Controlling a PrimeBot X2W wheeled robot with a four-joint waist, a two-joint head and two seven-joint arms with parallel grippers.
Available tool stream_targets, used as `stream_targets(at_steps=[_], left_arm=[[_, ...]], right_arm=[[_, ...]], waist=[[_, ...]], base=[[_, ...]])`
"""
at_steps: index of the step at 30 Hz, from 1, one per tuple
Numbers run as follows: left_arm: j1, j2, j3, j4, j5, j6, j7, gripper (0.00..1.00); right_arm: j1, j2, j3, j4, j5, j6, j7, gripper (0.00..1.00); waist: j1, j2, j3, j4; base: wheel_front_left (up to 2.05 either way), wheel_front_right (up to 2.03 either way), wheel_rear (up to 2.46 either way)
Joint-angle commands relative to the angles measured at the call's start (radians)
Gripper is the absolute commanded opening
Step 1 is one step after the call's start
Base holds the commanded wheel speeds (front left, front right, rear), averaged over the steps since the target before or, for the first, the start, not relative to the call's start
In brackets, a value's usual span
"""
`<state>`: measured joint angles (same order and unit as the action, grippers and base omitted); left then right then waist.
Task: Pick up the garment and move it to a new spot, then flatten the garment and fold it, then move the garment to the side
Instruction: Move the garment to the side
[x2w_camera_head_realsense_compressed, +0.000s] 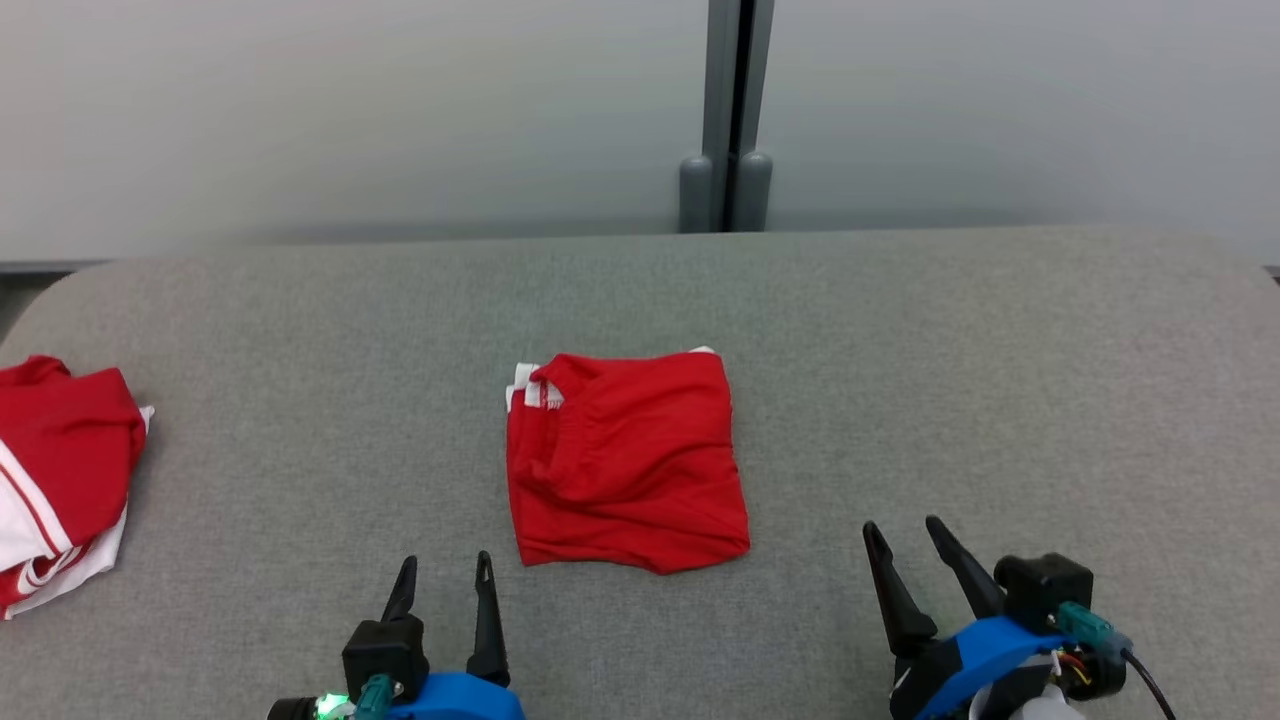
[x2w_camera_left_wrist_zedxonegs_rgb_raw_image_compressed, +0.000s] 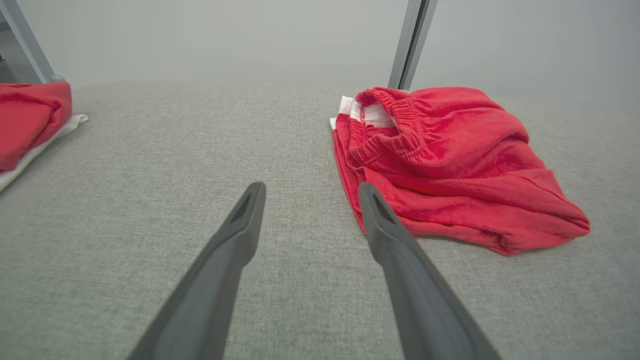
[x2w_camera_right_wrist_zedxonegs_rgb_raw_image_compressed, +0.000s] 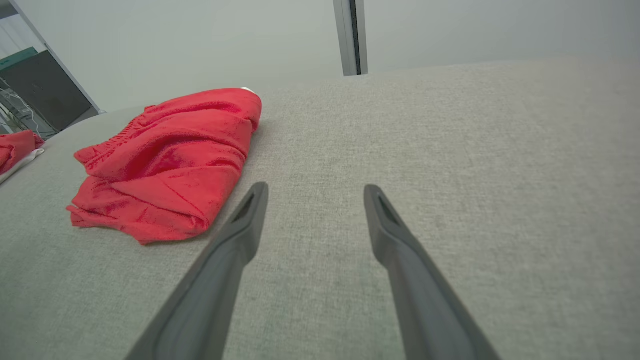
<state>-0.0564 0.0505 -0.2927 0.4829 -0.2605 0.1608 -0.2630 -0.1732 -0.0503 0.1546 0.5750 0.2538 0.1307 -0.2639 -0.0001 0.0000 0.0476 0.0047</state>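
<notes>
A red garment (x2w_camera_head_realsense_compressed: 625, 460) with a white-trimmed waistband lies folded into a rough square at the middle of the grey table (x2w_camera_head_realsense_compressed: 300, 330). In the left wrist view the garment (x2w_camera_left_wrist_zedxonegs_rgb_raw_image_compressed: 450, 160) sits to the right of my fingers, waistband facing the camera. The right wrist view has the garment (x2w_camera_right_wrist_zedxonegs_rgb_raw_image_compressed: 170, 160) to the left. My left gripper (x2w_camera_head_realsense_compressed: 445, 568) stands open near the front edge, just left of the garment's near corner. Off to the right of the garment, my right gripper (x2w_camera_head_realsense_compressed: 903, 532) is open too. Both hold nothing.
A second red and white garment (x2w_camera_head_realsense_compressed: 60, 470) lies piled at the table's left edge, seen as the pile (x2w_camera_left_wrist_zedxonegs_rgb_raw_image_compressed: 30, 120) in the left wrist view. A pale wall with a grey post (x2w_camera_head_realsense_compressed: 727, 110) runs behind the table.
</notes>
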Motion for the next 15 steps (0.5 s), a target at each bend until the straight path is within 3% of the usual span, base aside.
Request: stream_targets(at_steps=[1, 15], left_arm=[[-0.032, 0.000, -0.016, -0.008, -0.001, 0.003, -0.003, 1.00], [-0.126, 0.000, -0.122, -0.034, -0.021, 0.038, -0.003, 1.00]], right_arm=[[-0.055, -0.002, 0.008, 0.012, 0.016, 0.000, 0.000, 1.00], [-0.361, -0.003, 0.058, 0.231, 0.059, 0.000, 0.000, 1.00]], waist=[[0.0001, 0.0000, 0.052, 0.043], [0.0001, 0.0000, 0.216, 0.203]], base=[[0.00, 0.00, 0.00], [0.00, 0.00, 0.00]])
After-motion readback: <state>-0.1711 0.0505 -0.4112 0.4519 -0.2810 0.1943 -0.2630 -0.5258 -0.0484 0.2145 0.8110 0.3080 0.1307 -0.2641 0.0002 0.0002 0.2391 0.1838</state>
